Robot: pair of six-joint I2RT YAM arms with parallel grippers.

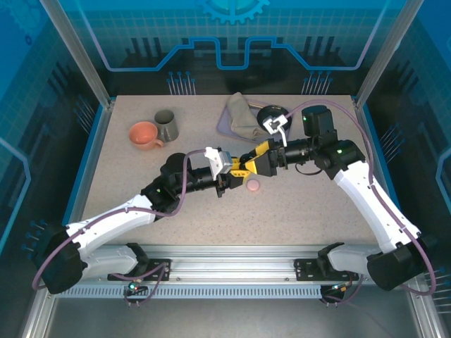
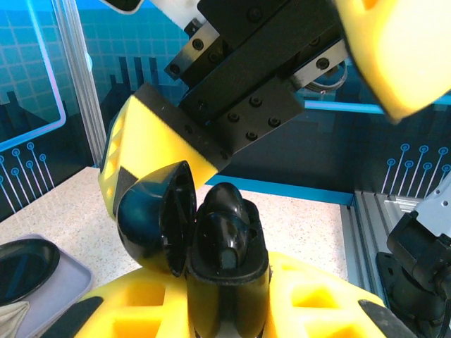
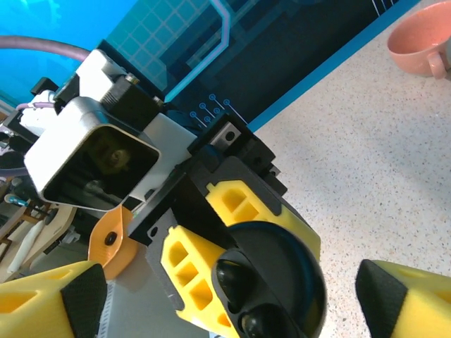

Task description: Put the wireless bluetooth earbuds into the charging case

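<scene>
Pinching one open black case in the middle of the frame, the left gripper squeezes it. Two black earbuds sit inside. The right gripper is spread wide beside it. One pink case lies just below.

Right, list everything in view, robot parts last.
table: one, speckled beige
charging case: one, black, lid open, held above mid-table
earbuds: seemingly two, black, seated in that case
cup: one, salmon, far left
mug: one, grey, beside the cup
tray: one, lavender, far middle
cloth: one, beige, on the tray
disc: one, black, tray's right end
small round object: one, pink, mid-table
left fingers: two, yellow, shut on the case
right fingers: two, yellow, open either side of the case
</scene>
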